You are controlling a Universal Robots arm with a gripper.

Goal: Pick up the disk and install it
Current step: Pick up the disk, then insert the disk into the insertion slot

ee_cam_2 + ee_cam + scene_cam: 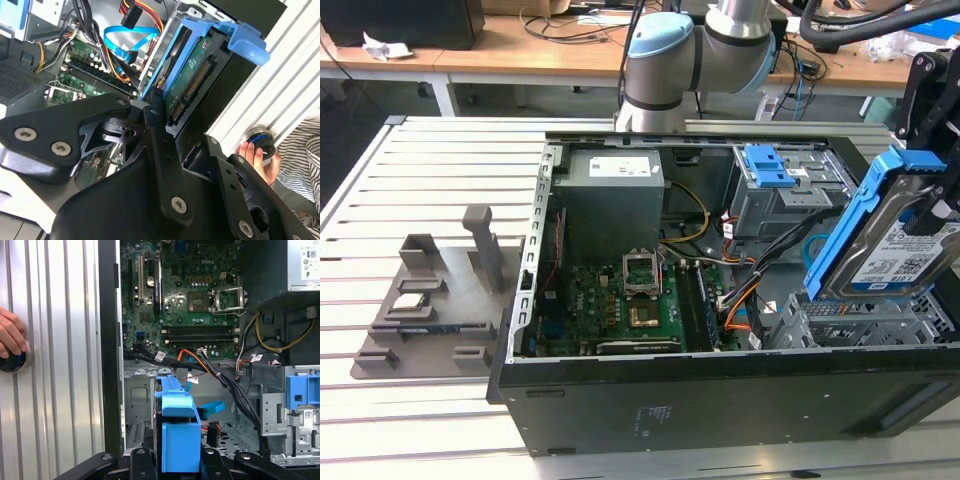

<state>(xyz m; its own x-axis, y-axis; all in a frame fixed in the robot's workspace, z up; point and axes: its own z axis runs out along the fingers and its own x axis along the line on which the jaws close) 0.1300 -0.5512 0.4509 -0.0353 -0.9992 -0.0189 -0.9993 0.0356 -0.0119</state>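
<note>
The black gripper (932, 212) clasps the silver rectangular disk with blue plastic rails (892, 250), which is tilted just above the grey metal cage (840, 322) inside the open black computer case (670, 410).

An open computer case (670, 400) lies on a slatted metal table (420, 180), across the exterior view's centre and right. Inside, a green motherboard (620, 305) sits lower centre, a grey power supply (612, 195) above it, and a metal cage with a blue latch (770, 185) at upper right. A grey holder (430, 300) stands at left, beside the case.

Bright, even light; glare — perhaps overexposed
</note>
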